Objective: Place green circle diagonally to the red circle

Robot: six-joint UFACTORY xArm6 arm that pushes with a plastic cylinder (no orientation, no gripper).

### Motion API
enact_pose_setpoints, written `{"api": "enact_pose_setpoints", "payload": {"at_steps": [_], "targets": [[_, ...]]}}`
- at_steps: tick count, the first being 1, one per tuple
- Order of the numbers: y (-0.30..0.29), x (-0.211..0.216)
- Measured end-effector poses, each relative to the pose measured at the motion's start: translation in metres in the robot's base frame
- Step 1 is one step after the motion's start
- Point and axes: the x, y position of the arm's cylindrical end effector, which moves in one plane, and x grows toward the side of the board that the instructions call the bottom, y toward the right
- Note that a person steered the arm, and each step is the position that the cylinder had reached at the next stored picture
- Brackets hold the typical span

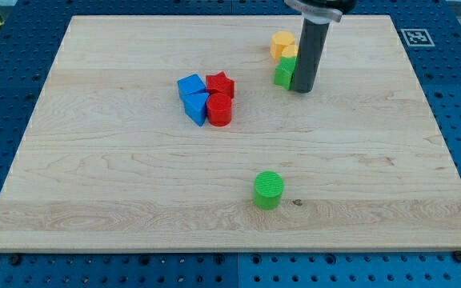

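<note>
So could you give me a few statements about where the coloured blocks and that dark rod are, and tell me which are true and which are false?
1. The green circle sits alone near the view's bottom. True.
2. My tip is touching the green circle. False: it is near the view's top, right beside a green block, far from the green circle.
3. The red circle sits in a cluster with a red star and two blue blocks. True.
4. The yellow blocks lie at the view's bottom left. False: they are near the view's top, just above the green block.
5. The green circle is already touching the red circle. False: bare board lies between them.
</note>
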Motion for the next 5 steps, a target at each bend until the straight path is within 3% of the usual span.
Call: {"api": "enact_pose_setpoints", "payload": {"at_steps": [2,5], "targets": [[0.026,0.092],[-0.110,0.147]]}}
